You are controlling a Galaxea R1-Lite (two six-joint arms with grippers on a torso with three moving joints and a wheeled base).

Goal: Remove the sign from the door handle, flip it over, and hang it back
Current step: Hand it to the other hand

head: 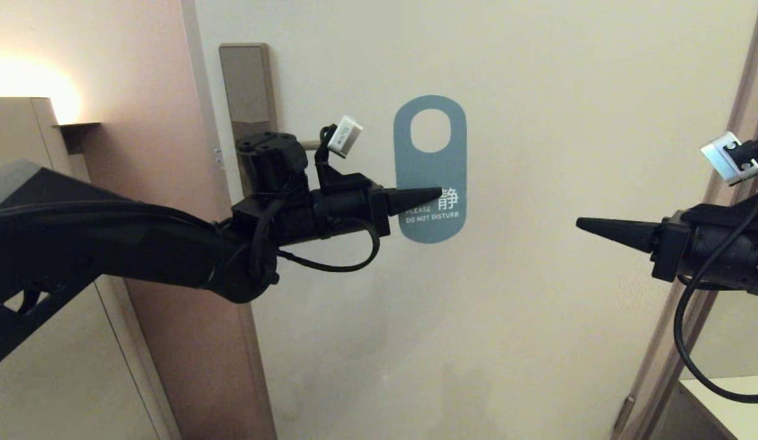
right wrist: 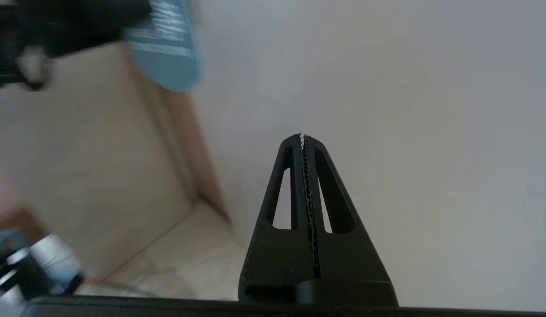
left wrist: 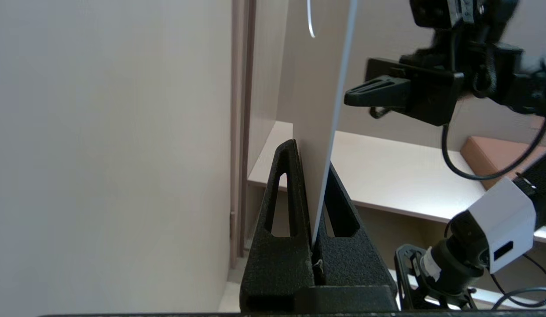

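Note:
The sign (head: 430,171) hangs upright in front of the door, clear of the door handle, its blue face with white lettering towards the head camera. My left gripper (head: 437,194) is shut on its lower left edge, reaching in from the left. In the left wrist view the sign (left wrist: 319,110) stands edge-on between the left gripper (left wrist: 311,153) fingers. The bronze-grey lock plate (head: 245,85) sits behind my left wrist, which hides the door handle (head: 310,145) except for a short stub. My right gripper (head: 580,223) is shut and empty, pointing left, a gap to the right of the sign (right wrist: 167,48).
The pale door (head: 537,318) fills the middle, with its frame (head: 736,110) on the right. A pink wall (head: 146,195) and a cabinet (head: 24,159) stand on the left. A white ledge (head: 733,397) sits low on the right under my right arm.

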